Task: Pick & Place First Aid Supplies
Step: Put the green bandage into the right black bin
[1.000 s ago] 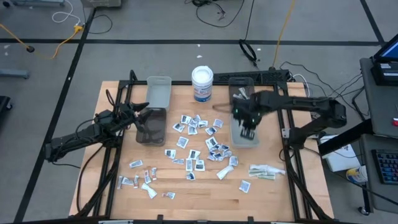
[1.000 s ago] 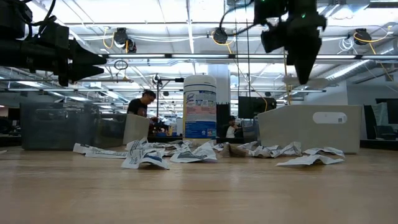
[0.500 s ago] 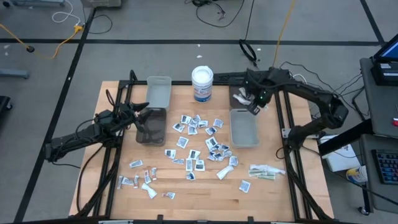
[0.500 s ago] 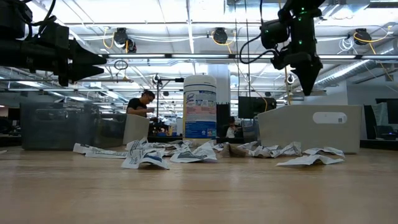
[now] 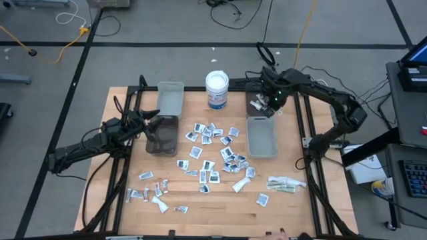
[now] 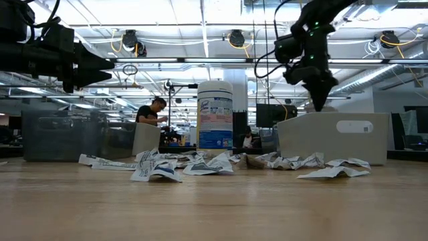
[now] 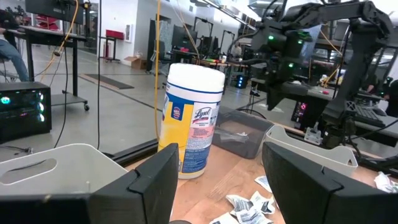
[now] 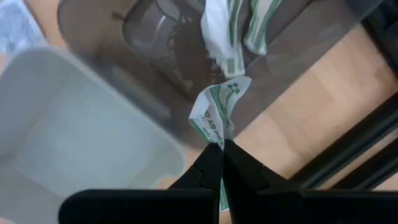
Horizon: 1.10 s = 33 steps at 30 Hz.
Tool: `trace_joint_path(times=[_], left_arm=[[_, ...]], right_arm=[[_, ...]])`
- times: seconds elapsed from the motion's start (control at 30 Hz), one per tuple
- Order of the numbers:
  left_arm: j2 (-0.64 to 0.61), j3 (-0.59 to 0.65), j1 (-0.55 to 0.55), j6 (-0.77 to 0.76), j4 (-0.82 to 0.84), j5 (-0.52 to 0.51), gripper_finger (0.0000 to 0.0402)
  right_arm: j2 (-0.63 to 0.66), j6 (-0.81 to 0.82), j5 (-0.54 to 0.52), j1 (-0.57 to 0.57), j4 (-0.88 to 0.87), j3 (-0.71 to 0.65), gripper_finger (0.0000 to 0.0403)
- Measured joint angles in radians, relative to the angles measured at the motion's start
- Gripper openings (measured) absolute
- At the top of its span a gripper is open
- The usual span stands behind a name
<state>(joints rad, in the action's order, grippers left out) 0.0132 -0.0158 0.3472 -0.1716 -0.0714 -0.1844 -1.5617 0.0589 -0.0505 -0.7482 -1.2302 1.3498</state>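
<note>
We see the table (image 5: pixel 220 207) from above, with two dark arms reaching in. At nine o'clock the left arm waits, its gripper (image 5: pixel 155 123) with fingers apart beside a clear bin (image 5: pixel 162 136); just beyond that bin stands a grey bin (image 5: pixel 171 98). At one o'clock the right arm bends over the far edge, and its gripper (image 5: pixel 272 101) hangs above a second clear bin (image 5: pixel 257 100), with another grey bin (image 5: pixel 261 139) just nearer the centre. In the right wrist view its fingers (image 8: pixel 211 165) are pressed together on a green-and-white sachet (image 8: pixel 214 112), which dangles over the rim between the grey bin and the clear bin; two more sachets (image 8: pixel 239 25) already lie inside that clear bin. At twelve o'clock a white tub (image 5: pixel 217 89) stands upright between the two far bins. The packets (image 5: pixel 210 153) lie scattered across the middle of the table, with a looser cluster toward seven o'clock and a few long sachets at four o'clock. In the low view a person (image 6: pixel 153 112) shows in the room beyond.
</note>
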Motion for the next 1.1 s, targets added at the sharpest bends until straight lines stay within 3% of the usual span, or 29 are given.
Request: trace_joint_path(times=[0.4, 0.53, 0.7, 1.1], left_arm=[[0.000, 0.000, 0.000, 0.000, 0.000, 0.000, 0.0237], [0.000, 0.000, 0.000, 0.000, 0.000, 0.000, 0.0237], [0.000, 0.000, 0.000, 0.000, 0.000, 0.000, 0.0237], [0.000, 0.000, 0.000, 0.000, 0.000, 0.000, 0.0237]], right_arm=[[-0.217, -0.031, 0.000, -0.073, -0.047, 0.292, 0.0000], [-0.252, -0.036, -0.001, -0.085, -0.052, 0.333, 0.0000], [-0.285, -0.029, 0.000, -0.096, -0.028, 0.301, 0.0000], [-0.305, -0.059, 0.001, -0.097, 0.243, 0.068, 0.0000]])
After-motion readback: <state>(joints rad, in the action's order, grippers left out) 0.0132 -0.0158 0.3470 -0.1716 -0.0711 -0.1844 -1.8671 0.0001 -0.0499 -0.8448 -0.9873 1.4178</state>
